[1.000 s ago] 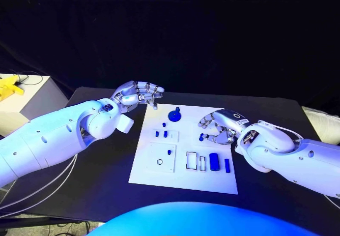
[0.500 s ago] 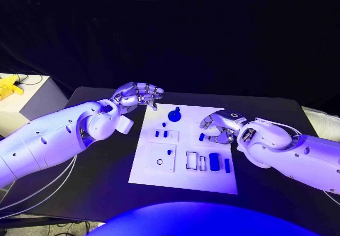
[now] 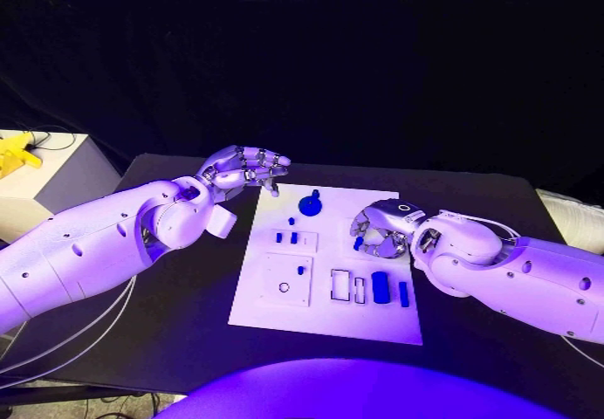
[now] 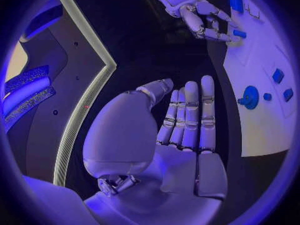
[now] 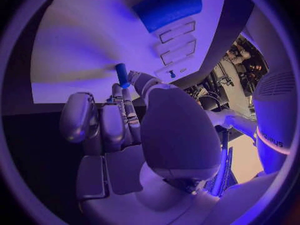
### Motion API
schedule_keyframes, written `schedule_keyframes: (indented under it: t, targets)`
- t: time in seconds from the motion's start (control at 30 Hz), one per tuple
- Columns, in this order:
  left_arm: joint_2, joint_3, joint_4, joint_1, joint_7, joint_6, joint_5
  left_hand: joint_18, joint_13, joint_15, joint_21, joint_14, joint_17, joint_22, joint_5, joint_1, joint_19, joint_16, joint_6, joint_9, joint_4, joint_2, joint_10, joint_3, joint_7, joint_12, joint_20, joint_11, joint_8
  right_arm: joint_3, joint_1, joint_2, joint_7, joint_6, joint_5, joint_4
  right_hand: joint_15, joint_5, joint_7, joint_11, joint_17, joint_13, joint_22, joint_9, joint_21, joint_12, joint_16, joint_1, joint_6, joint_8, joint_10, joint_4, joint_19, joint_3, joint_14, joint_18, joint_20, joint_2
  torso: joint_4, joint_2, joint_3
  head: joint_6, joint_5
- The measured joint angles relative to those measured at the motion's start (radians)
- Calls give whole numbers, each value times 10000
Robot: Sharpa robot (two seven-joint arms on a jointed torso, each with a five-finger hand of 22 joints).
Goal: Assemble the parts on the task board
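At the far-left corner of the task board [image 3: 325,314], the left robot hand [image 3: 245,168] hovers above the worktop [image 3: 164,340], fingers loosely curled and apart, holding nothing. Moving right: a round blue part [image 3: 311,207] lies on the board near its far edge, then 2 small blue pegs [image 3: 285,236] in a raised block. Further right, the right robot hand [image 3: 381,229] is low over the board's right side, fingers around a short blue peg [image 5: 121,75], not yet gripping it. The peg's long axis appears roughly upright, though the hand hides most of it in the head view. The open slots [image 3: 347,285] lie nearer the robot than this hand, beside a seated blue cylinder [image 3: 380,284]; the right hand is much the nearer.
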Motion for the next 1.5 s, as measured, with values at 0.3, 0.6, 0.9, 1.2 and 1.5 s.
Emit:
schedule_keyframes:
  t: [0.3,0.6,0.9,1.2,1.5]
  targets:
    - [3,0,-10,-1,-11,12,1,0,-17,0,0,0,0,-27,0,42,36,0,0,-13,0,42,0,0,0,0,-36,0,49,-33,-27,96,-91,139,-163,-139,-35,-163,-33,-76,127,-1,-1,74,241,-157,117,-1,231,78,337,-53,34,412,34,-123,-35,1,-9,-1,6,0,-18]
    - [1,0,-15,-1,-66,71,3,-1,-16,0,0,0,1,-26,0,42,36,0,0,-12,29,42,0,-29,0,-36,-36,0,49,-51,-56,157,-127,152,-276,-197,-35,-639,-54,-83,80,-20,-2,153,241,-416,117,-38,359,152,584,-181,13,925,34,-155,-56,46,-11,-1,12,0,-12]
    - [3,0,-17,-3,-113,115,5,-1,-25,0,0,0,1,-42,0,42,36,0,0,-12,29,42,0,-28,0,-36,-36,0,49,-58,-99,136,-127,-144,-287,-141,-181,-763,-172,-53,362,76,-3,364,728,-529,357,-41,744,450,1119,-595,0,1475,31,-154,-151,282,-12,-3,11,0,-48]
    - [4,0,-18,-4,-139,141,7,-1,-25,0,0,0,1,-42,0,42,36,0,0,-20,28,42,0,-28,0,-36,-36,0,49,-66,-136,-7,-213,-726,135,38,-257,-736,-220,93,482,259,-5,369,897,-528,426,-158,879,648,1327,-847,17,1667,26,-156,-236,424,-9,-9,7,0,-53]
    - [14,0,-66,-7,-154,154,11,-1,-25,0,-42,0,1,-42,0,42,35,0,0,-20,28,42,0,-28,0,-36,-36,0,49,167,117,-533,-411,-1245,1112,1008,-285,-734,-252,93,490,269,-6,370,897,-584,426,-186,910,703,1327,-913,-19,1701,-3,-156,-271,452,-15,-21,0,0,-13]
